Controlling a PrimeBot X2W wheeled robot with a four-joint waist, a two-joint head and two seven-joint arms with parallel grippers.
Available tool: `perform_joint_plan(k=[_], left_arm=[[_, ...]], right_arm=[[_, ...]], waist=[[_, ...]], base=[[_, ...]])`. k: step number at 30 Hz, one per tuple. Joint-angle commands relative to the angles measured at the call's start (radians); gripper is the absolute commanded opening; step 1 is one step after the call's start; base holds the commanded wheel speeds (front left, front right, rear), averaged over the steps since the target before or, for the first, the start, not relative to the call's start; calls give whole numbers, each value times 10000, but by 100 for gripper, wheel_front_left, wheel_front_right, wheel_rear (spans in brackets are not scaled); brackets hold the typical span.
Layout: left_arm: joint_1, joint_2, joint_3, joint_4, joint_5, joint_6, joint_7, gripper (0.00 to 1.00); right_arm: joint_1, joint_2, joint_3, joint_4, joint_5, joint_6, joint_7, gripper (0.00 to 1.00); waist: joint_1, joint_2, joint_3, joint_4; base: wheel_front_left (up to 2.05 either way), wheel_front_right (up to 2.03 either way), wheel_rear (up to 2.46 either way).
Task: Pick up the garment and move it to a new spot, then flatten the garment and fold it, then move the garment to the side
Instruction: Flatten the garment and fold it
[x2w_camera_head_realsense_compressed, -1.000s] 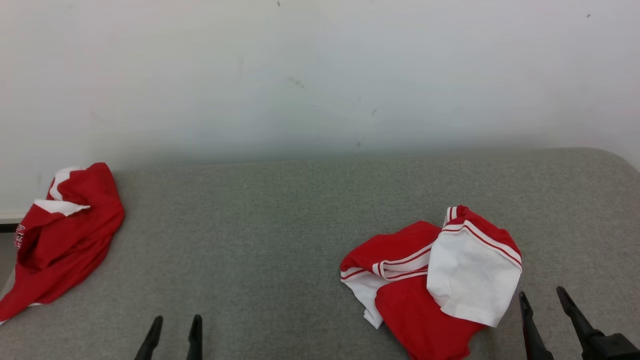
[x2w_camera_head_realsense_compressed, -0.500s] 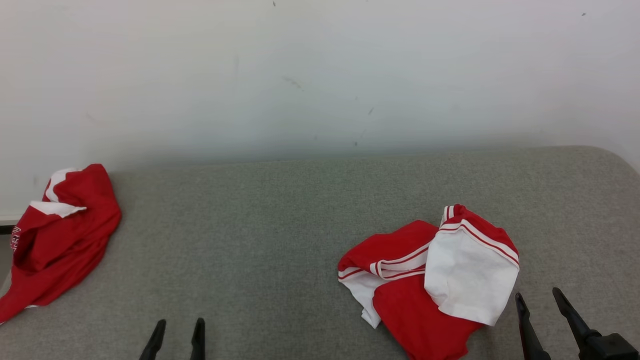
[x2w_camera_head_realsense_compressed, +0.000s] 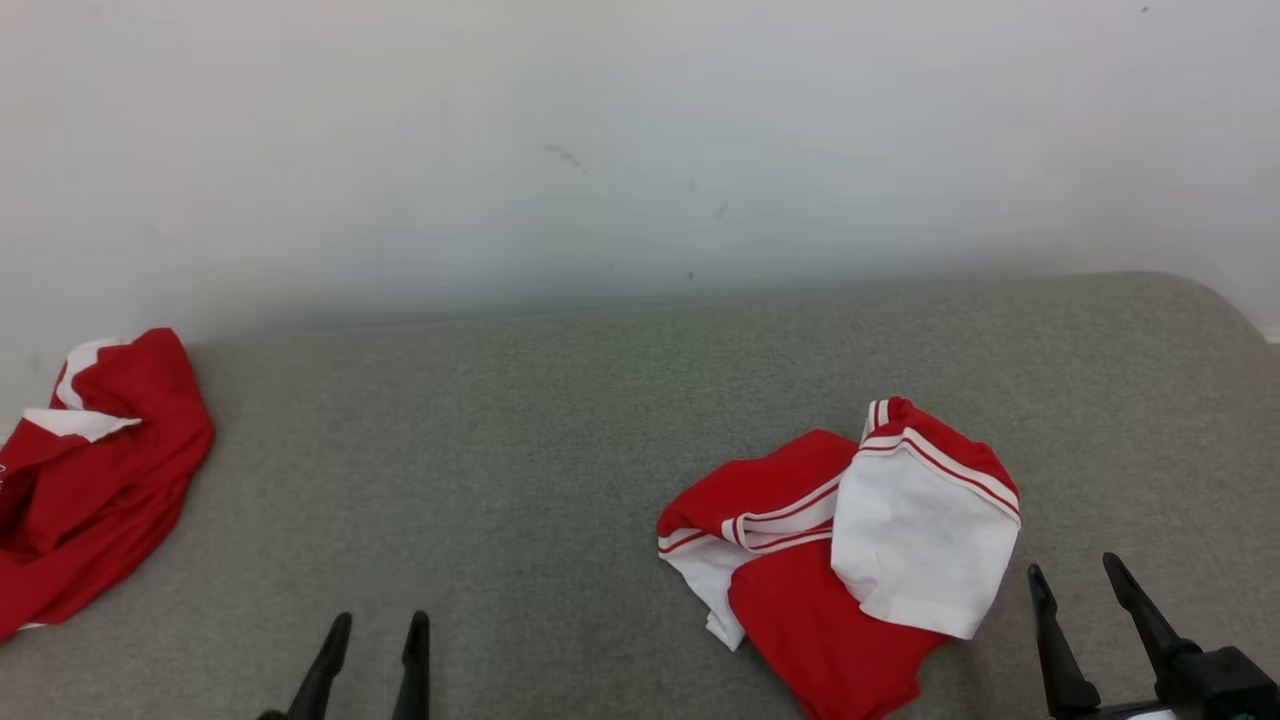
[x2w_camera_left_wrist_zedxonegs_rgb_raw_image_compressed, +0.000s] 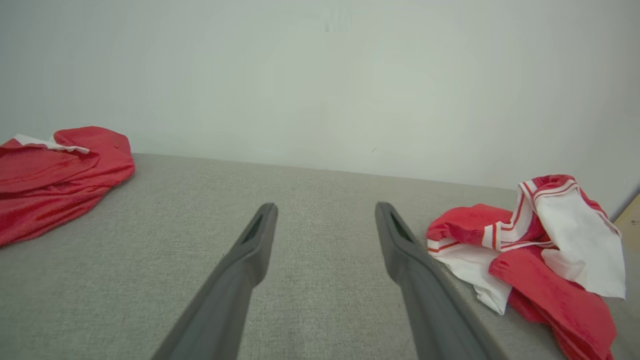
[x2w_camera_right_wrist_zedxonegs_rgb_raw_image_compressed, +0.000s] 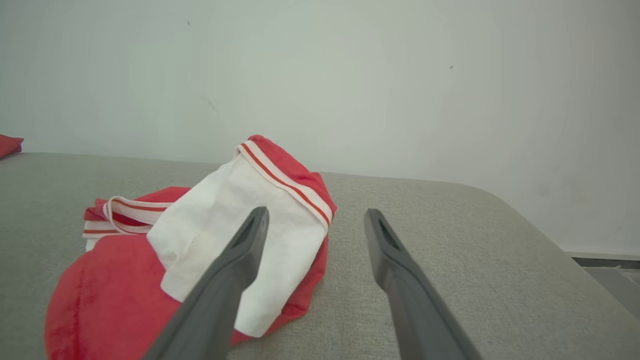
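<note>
Trouble ahead maybe: with red-and-white garment (x2w_camera_head_realsense_compressed: 830, 570) bunched at near right of surface (x2w_camera_head_realsense_compressed: 520, 450), just left of wide-spread right tool (x2w_camera_head_realsense_compressed: 1072, 565), left tool (x2w_camera_head_realsense_compressed: 381, 617) gaping too, could easily pinch only the loose white flap (x2w_camera_head_realsense_compressed: 920, 550) and drag a tangle.

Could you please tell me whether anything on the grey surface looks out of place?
Both garments lie crumpled. The red and white garment near the right hand is bunched, a white panel flopped over its red part. A second red garment is heaped far left. Nothing looks torn or spilled.
</note>
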Motion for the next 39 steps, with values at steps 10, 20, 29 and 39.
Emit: perform_joint_plan(k=[10, 20, 29, 39], left_arm=[[-1874, 604, -1476, 1327, -358, -10, -5, 100], [-4671, 1088, -3025, 4558, -615, -10, -5, 100], [-6057, 1181, -4132, 6257, -1285, -10, -5, 100], [-6598, 1367, -4861, 6572, -1888, -10, -3, 100]], right_arm=[[-455, -6, 92, -226, 41, -21, 0, 100], [-987, 218, 91, -546, 62, -21, 0, 100], [-1195, 400, -35, -677, 12, -20, -2, 100], [-1352, 522, 3, -706, 24, -22, -2, 100]], waist=[[0, 0, 582, -913], [0, 0, 1833, -1825], [0, 0, 2339, -2324], [0, 0, 2599, -2648]], base=[[0, 0, 0], [0, 0, 0], [0, 0, 0], [0, 0, 0]])
